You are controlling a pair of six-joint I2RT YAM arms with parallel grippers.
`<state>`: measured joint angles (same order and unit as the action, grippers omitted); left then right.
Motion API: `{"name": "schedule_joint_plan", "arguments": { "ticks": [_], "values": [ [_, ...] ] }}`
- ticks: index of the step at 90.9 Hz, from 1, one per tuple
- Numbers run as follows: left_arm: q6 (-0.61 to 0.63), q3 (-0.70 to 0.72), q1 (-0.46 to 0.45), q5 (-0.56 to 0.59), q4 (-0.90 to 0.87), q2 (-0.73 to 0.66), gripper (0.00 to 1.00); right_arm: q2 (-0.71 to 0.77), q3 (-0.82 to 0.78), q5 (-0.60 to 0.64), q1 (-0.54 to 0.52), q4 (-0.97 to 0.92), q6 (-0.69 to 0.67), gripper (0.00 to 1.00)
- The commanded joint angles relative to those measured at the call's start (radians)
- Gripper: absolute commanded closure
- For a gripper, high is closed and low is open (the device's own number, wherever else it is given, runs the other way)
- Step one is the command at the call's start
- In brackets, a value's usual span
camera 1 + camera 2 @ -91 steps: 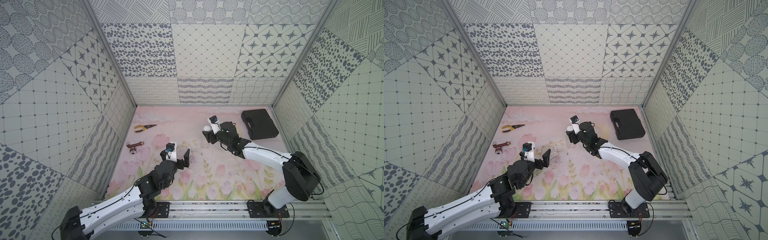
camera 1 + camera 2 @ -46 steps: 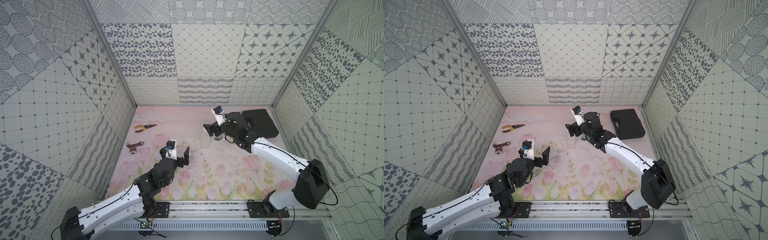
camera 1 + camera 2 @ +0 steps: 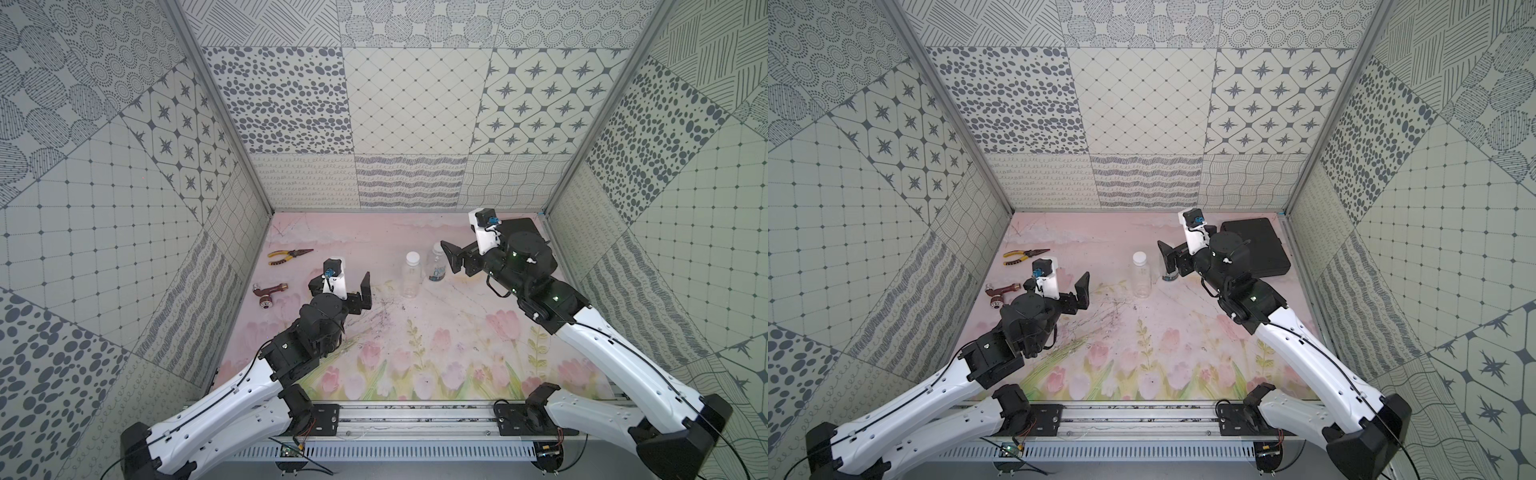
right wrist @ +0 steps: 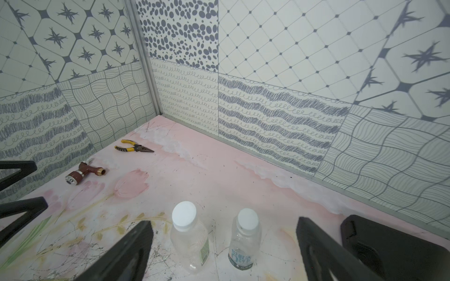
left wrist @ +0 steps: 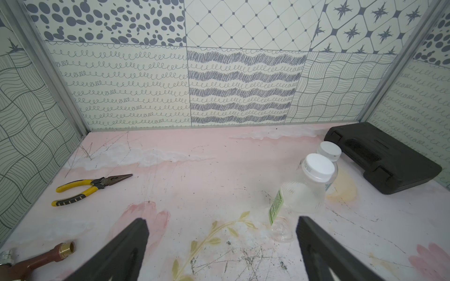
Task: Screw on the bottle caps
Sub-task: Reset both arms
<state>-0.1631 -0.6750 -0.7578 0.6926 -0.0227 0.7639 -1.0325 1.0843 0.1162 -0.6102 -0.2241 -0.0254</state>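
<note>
Counter (image 3: 415, 332), pink flower print, walled on three sides. Two clear bottles stand upright toward the back, right of centre, just beside each other but not touching.

The tall bottle (image 3: 410, 277) has a green label and stands nearer the middle. The tall bottle's cap (image 3: 412, 257), white, sits on its neck.

The short bottle (image 3: 436, 270) has a blue-white label and stands just right of the tall one, slightly farther back. The short bottle's cap (image 4: 248, 219), white, sits on its neck too. How tightly either cap is turned down cannot be told.

Right claw (image 4: 223, 221): jaws spread wide, holding nothing. It hangs just right of the short bottle, raised off the counter, pointing left at the pair. In the right wrist view both bottles stand ahead of it, in line with the gap between the jaws, neither one touched. In a top view one finger (image 3: 1167, 257) overlaps the short bottle. It looks to be passing in front rather than touching, though the angle is poor.

Left claw (image 5: 221, 219): jaws wide, empty. It hovers over the counter's left-centre, to the left of the tall bottle and apart from it, pointing toward the back wall.

Also noted: yellow-handled pliers (image 3: 289, 256) and a brown hose fitting (image 3: 268, 291) lie at the left side, and a black case (image 3: 1254, 245) sits in the back right corner, behind the right arm.
</note>
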Motion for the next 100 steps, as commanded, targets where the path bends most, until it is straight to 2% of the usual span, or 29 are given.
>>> {"name": "schedule_joint_plan", "arguments": {
  "ticks": [1, 8, 14, 25, 41, 46, 57, 74, 89, 100],
  "values": [
    [0.121, -0.024, 0.022, 0.103, -0.008, 0.026, 0.0, 0.082, -0.057, 0.168, 0.011, -0.04, -0.03, 0.03],
    [0.142, -0.017, 0.042, 0.142, 0.022, 0.065, 0.0, 0.139, -0.108, 0.277, 0.02, -0.039, -0.02, 0.03],
    [0.106, -0.027, 0.087, 0.099, 0.0, 0.113, 0.0, 0.179, -0.16, 0.342, 0.034, -0.039, -0.004, 0.03],
    [0.056, -0.035, 0.172, -0.007, -0.028, 0.215, 0.0, 0.231, -0.266, 0.37, 0.048, -0.04, 0.011, 0.03],
    [0.074, 0.042, 0.26, -0.072, 0.114, 0.306, 0.0, 0.244, -0.424, 0.445, 0.069, 0.015, 0.078, 0.03],
    [0.071, 0.079, 0.295, -0.101, 0.172, 0.308, 0.0, 0.244, -0.478, 0.451, 0.074, 0.062, 0.079, 0.03],
    [0.056, 0.147, 0.405, -0.241, 0.256, 0.31, 0.0, 0.235, -0.566, 0.46, 0.081, 0.141, 0.074, 0.03],
    [0.121, 0.257, 0.486, -0.298, 0.444, 0.357, 0.0, 0.229, -0.652, 0.462, 0.084, 0.234, 0.074, 0.03],
    [0.159, 0.318, 0.532, -0.344, 0.641, 0.467, 0.0, 0.209, -0.68, 0.454, 0.095, 0.305, 0.032, 0.03],
    [0.212, 0.333, 0.55, -0.381, 0.812, 0.598, 0.0, 0.179, -0.697, 0.443, 0.115, 0.369, 0.02, 0.03]
  ]
}}
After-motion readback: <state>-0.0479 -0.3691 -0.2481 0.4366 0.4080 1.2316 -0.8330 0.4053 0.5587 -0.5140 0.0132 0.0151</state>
